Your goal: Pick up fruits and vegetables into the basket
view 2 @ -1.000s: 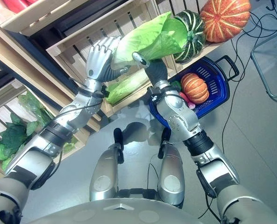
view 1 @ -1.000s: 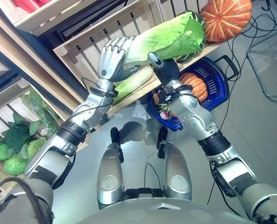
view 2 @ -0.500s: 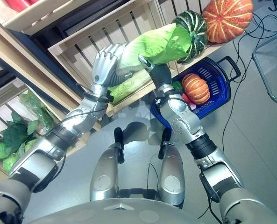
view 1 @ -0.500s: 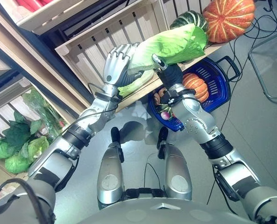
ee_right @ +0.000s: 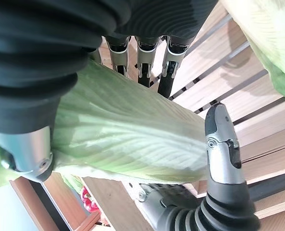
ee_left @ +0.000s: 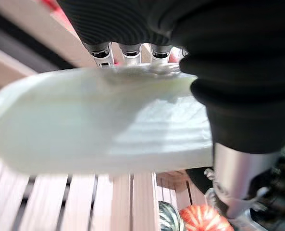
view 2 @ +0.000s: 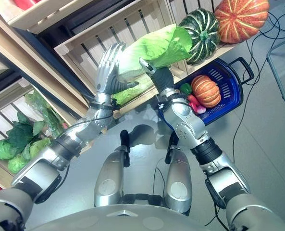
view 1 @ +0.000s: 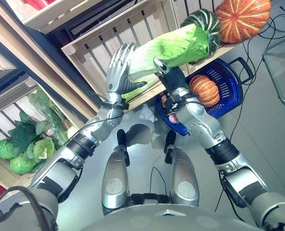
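Note:
A big light-green cabbage (view 1: 173, 48) hangs in front of the slatted wooden crate (view 1: 99, 48), carried between both hands. My left hand (view 1: 119, 72) lies with straight fingers flat against its pale stalk end (ee_left: 99, 125). My right hand (view 1: 167, 72) grips it from below: the thumb stands up on the near side, and the fingers (ee_right: 142, 62) reach behind the leaves. The blue basket (view 1: 229, 96) stands on the floor below and to the right, holding a small orange pumpkin (view 1: 204, 89), a green pepper (view 2: 185, 88) and red vegetables (view 2: 196, 103).
On the shelf above the basket sit a green striped squash (view 1: 203, 21) and a large orange pumpkin (view 1: 243, 19). Another pale cabbage (view 2: 132, 92) lies in the crate behind my hands. Leafy greens and round cabbages (view 1: 22, 149) fill a lower crate at the left.
The view has shifted a little. The cabbage has come away from the striped squash, which now shows. My left hand's fingers have straightened against the cabbage.

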